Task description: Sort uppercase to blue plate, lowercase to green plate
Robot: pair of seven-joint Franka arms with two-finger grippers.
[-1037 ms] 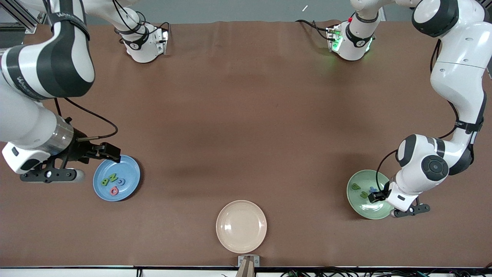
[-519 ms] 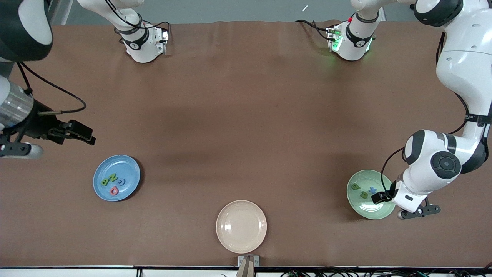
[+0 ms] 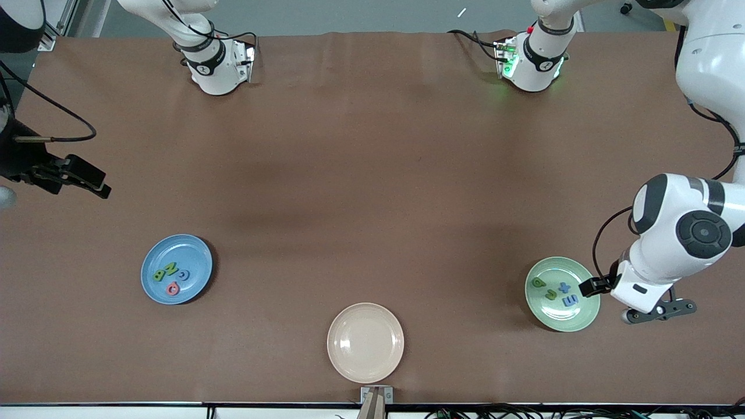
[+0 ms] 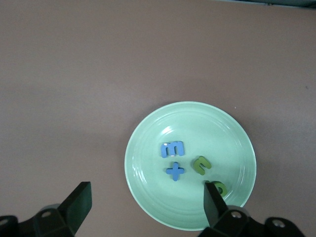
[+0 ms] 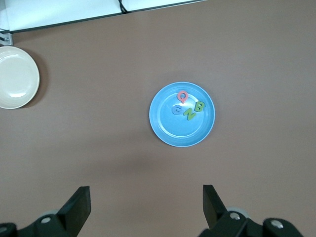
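The blue plate [image 3: 176,256] [image 5: 173,131] holds the uppercase: a green B [image 3: 158,274] [image 5: 199,106], green N [image 3: 170,268] [image 5: 189,114], blue G [image 3: 183,274] [image 5: 177,109] and pink Q [image 3: 173,288] [image 5: 182,97]. The green plate [image 3: 573,320] [image 4: 207,128] holds the lowercase: a blue m [image 3: 570,300] [image 4: 172,148], blue x [image 3: 563,287] [image 4: 175,171], green n [image 3: 550,294] [image 4: 201,164] and green q [image 3: 538,282] [image 4: 221,187]. My left gripper [image 3: 591,286] [image 4: 148,190] hangs open and empty over the green plate's edge. My right gripper [image 3: 87,177] [image 5: 145,192] is open and empty, high over bare table near the right arm's end.
An empty beige plate [image 3: 365,342] [image 5: 17,76] sits near the table's front edge, midway between the two other plates. A small grey mount [image 3: 376,394] stands at that edge. The brown table [image 3: 372,174] spreads between the plates and the arm bases.
My left gripper opened fully and drew back toward the table's end, uncovering the blue m in the green plate. My right gripper rose away from the blue plate.
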